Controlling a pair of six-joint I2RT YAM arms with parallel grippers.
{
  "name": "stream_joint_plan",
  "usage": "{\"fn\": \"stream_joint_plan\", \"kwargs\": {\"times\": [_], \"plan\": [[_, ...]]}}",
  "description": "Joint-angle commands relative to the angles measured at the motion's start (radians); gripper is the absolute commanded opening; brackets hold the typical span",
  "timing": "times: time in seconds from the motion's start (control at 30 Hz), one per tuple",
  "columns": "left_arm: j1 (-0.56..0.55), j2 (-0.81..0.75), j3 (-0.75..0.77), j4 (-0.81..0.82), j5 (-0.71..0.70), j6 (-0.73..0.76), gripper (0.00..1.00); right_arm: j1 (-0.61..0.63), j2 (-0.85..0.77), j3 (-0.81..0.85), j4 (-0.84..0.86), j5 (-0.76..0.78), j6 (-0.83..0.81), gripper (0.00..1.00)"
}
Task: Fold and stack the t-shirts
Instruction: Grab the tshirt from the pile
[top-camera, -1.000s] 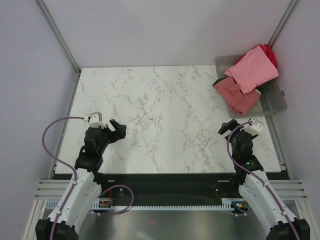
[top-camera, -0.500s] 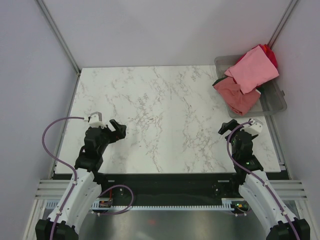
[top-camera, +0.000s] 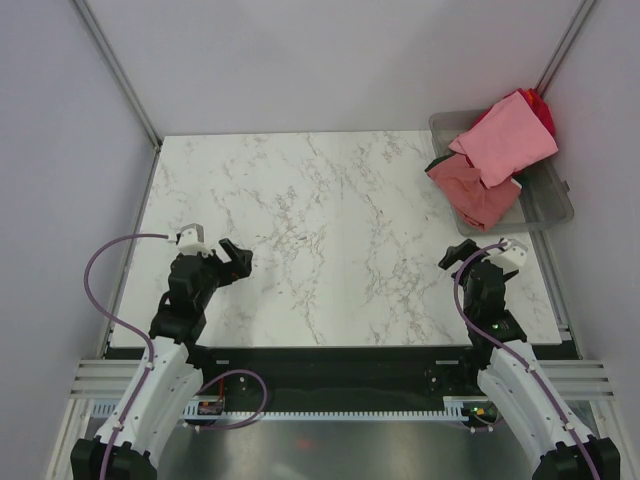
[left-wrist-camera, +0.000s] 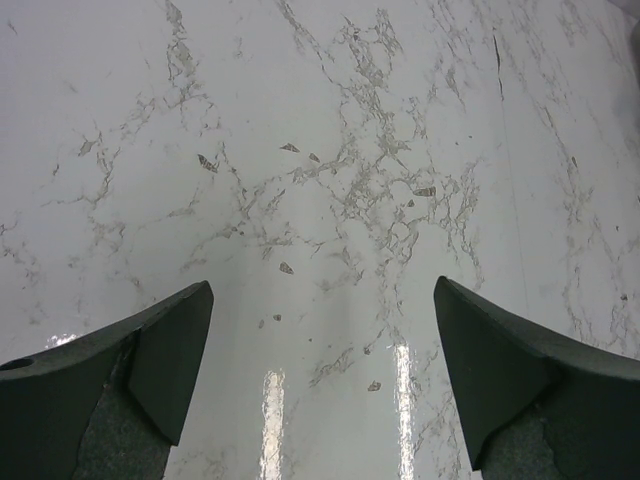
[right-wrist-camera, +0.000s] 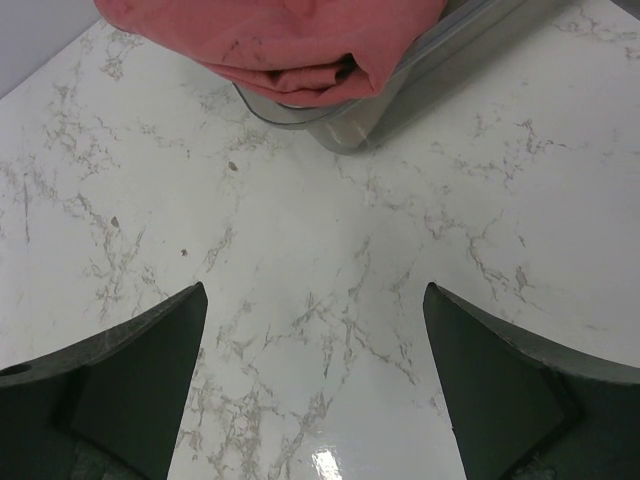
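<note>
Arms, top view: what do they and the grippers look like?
Left arm and right arm: white lower shells, black upper links. Left gripper and right gripper: black, with dark wedge-shaped fingers. White block at each wrist; a purple cable loops along each arm.

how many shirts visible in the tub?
4: light pink shirt on top, brick-red shirt over the tub's near rim, bright red shirt behind, dark green shirt at the left edge. More may be hidden underneath.
</note>
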Motion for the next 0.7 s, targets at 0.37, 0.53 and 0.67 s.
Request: {"fn": "stream_joint_plan", "kwargs": {"times": [0.37,0.53,0.67], "plan": [[0.004,0.005,0.021,0.031,-0.028,0.002,1.0,0.0,0.113,0.361,-0.302,0.229,0.024,0.87],[0.004,0.012,0.024,0.03,-0.031,0.003,1.0,-0.048,0.451,0.702,-0.468,0.082,-0.016,0.8],[0.004,0.018,0.026,0.03,-0.024,0.003,1.0,-0.128,0.653,0.923,-0.479,-0.087,-0.019,0.78]]}}
